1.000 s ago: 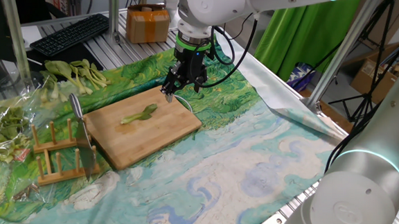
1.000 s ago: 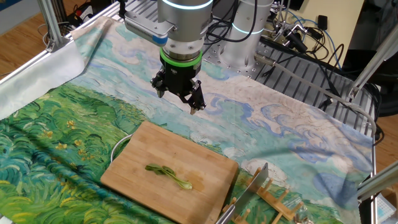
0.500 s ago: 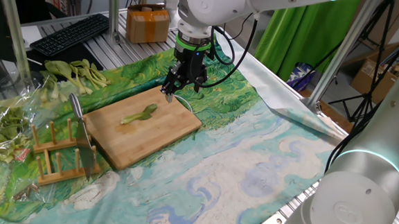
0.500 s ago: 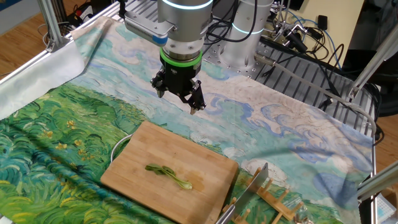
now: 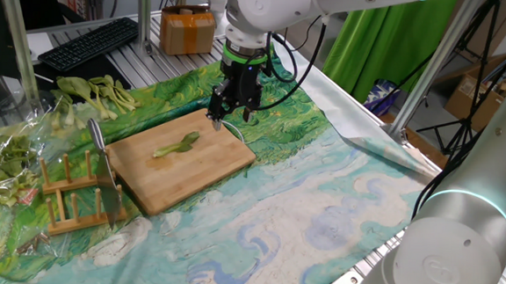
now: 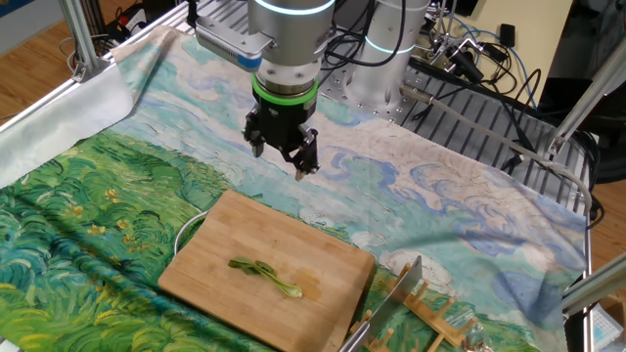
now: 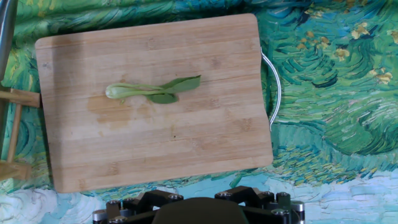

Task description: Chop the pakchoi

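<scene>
Bamboo, pale and rectangular, the chopping board [image 5: 180, 160] lies on my painted-cloth desk [image 5: 327, 208] with the pakchoi [image 5: 177, 146], one small green leaf with a pale stem, whole near its middle. My arm's black two-finger gripper [image 5: 230, 115] hangs above the board's far edge, jaws parted and holding nothing.

The tablecloth [image 5: 328, 217] was painted in swirling greens, blues and creams. The cutting board [image 7: 155, 130] was pale tan bamboo with a fine grain. The pakchoi [image 7: 152, 91] was dark green in the leaf, pale green in the stem.
</scene>
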